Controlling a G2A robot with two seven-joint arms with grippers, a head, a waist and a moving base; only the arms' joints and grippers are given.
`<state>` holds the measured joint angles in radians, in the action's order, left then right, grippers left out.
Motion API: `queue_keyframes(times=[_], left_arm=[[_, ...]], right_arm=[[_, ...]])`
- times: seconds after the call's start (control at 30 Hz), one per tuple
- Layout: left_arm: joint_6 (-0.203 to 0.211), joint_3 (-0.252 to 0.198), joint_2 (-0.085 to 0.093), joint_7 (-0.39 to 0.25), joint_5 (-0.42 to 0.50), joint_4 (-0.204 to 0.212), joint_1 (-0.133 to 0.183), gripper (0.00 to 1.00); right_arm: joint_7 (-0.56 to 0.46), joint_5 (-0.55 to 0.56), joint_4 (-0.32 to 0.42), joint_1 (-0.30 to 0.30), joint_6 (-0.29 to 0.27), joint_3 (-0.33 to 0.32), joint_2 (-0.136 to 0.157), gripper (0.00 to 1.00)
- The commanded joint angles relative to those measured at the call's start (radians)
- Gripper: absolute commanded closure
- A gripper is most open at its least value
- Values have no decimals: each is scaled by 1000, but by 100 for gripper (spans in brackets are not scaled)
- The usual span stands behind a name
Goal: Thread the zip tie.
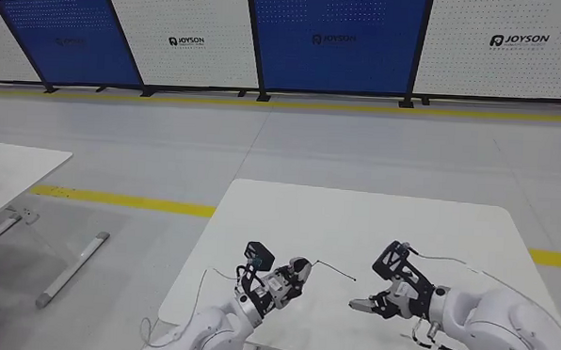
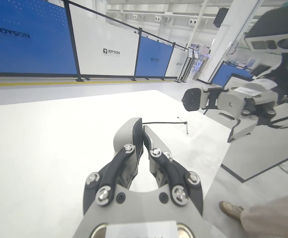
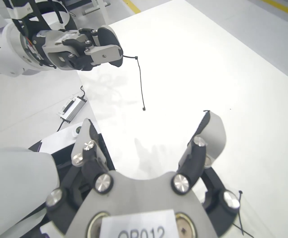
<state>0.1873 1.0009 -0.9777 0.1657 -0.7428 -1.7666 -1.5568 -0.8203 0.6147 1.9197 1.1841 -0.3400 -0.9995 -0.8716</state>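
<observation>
The left gripper (image 2: 142,126) is clamped on one end of the zip tie (image 2: 164,122) by the tabletop (image 1: 354,216) near edge; the right gripper (image 3: 147,118) gapes open nearby

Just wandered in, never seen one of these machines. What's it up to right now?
A two-armed robot is working over a white table. Its left gripper is shut on one end of a thin black zip tie, which sticks out and meets a second thin tie at its head. The right gripper hangs open and empty nearby, not touching the tie.
</observation>
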Motion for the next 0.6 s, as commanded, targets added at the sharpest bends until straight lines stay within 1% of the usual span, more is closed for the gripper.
queue_keyframes(times=[0.0,0.43,0.47,0.57], left_arm=[[48,4,-1,-37,83,2,2,100],[48,4,-1,-37,83,2,2,100],[44,4,-2,-38,88,3,3,100],[29,3,-8,-64,159,0,5,100]], right_arm=[[21,16,-8,12,0,12,10,0],[25,19,-8,13,2,11,10,0],[37,34,-7,18,6,12,9,0],[66,48,-10,31,0,12,8,0]])
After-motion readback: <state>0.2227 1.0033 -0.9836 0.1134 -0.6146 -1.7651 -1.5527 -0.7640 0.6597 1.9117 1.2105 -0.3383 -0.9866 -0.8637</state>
